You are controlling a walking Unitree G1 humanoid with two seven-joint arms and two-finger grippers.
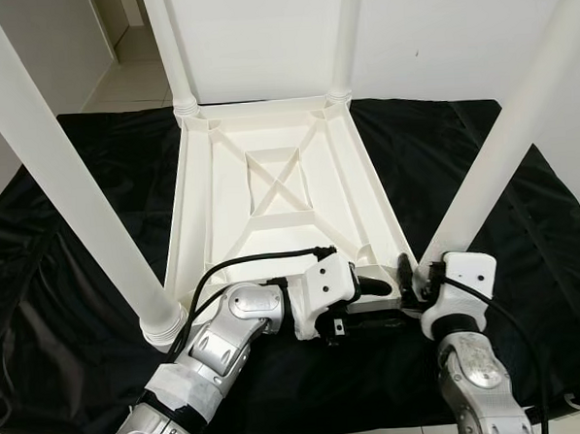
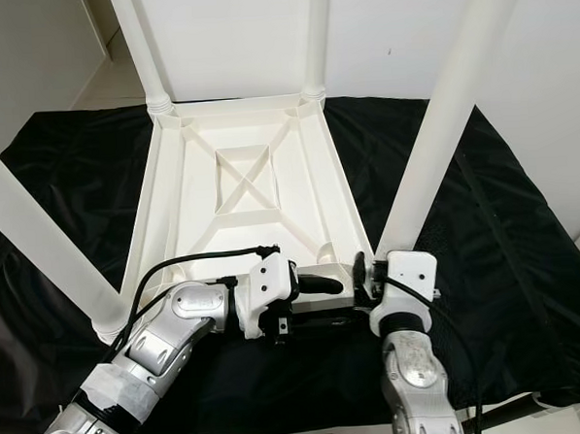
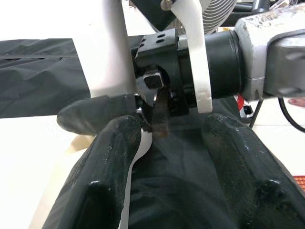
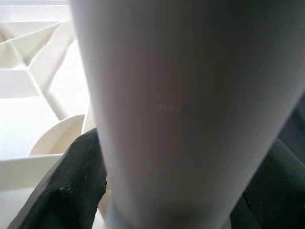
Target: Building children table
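You have the table (image 1: pixel 269 194) upside down on the black sheet (image 1: pixel 68 258) with four legs up, so little is left: right end effector (image 1: pixel 410 274) clamped on the near right leg (image 1: pixel 500 148), left end effector (image 1: pixel 387 295) fingers apart at its base.

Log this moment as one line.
right pincer: around near-right leg | left pincer: open at same corner | tabletop: inverted on black sheet

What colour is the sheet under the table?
Black sheet, seen best from the left eye view.
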